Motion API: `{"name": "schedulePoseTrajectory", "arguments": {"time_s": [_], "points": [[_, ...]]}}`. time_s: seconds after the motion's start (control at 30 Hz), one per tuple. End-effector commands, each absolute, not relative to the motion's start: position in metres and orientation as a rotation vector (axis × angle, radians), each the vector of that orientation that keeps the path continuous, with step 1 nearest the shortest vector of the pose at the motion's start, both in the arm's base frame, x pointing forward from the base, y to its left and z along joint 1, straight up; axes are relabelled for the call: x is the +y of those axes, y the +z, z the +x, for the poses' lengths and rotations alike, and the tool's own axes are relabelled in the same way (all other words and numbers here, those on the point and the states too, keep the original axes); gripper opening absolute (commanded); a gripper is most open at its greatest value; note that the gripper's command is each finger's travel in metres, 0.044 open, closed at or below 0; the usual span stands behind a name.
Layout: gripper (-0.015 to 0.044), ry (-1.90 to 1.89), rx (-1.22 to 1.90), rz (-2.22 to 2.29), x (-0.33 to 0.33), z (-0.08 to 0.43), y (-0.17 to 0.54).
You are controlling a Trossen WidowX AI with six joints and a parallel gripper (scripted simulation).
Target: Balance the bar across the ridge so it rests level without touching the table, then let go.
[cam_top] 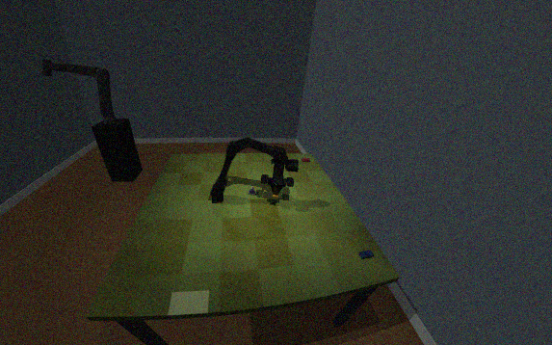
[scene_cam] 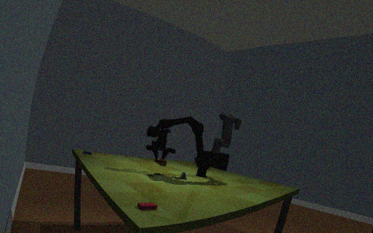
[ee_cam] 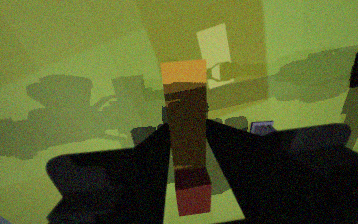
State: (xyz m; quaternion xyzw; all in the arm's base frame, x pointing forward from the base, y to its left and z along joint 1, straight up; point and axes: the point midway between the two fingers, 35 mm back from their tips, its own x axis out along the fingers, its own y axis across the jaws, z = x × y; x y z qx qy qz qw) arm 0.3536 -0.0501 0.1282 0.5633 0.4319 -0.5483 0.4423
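Observation:
The bar (cam_top: 276, 197) (scene_cam: 163, 163) (ee_cam: 188, 130) is orange with a dark red end. It is held off the table, and its long side runs up and down the wrist view. My gripper (cam_top: 274, 198) (scene_cam: 159, 159) (ee_cam: 187, 126) is shut on the bar near its middle, with one black finger on each side. The ridge, a small grey-purple wedge (cam_top: 251, 191) (scene_cam: 183, 176) (ee_cam: 262, 127), stands on the table (cam_top: 162, 270) (scene_cam: 213, 208) between the gripper and the arm's base. In the wrist view it is right of the bar, partly hidden by the right finger.
A red block (cam_top: 305, 160) (scene_cam: 147, 205) and a blue block (cam_top: 366, 254) (scene_cam: 87, 152) lie near the table's edges, away from the arm. A pale square (cam_top: 189, 303) lies at the near edge in the top view. Another arm stands on a dark pedestal (cam_top: 118, 150) off the table.

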Motion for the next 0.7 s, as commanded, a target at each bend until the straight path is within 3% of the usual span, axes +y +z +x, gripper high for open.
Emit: {"name": "schedulePoseTrajectory", "arguments": {"time_s": [0.0, 0.67], "points": [[0.0000, -1.361, 1.060, 1.401, -0.051, 0.353, 0.140], [0.0000, -0.949, 1.322, 0.975, -0.012, 0.306, 0.152]]}}
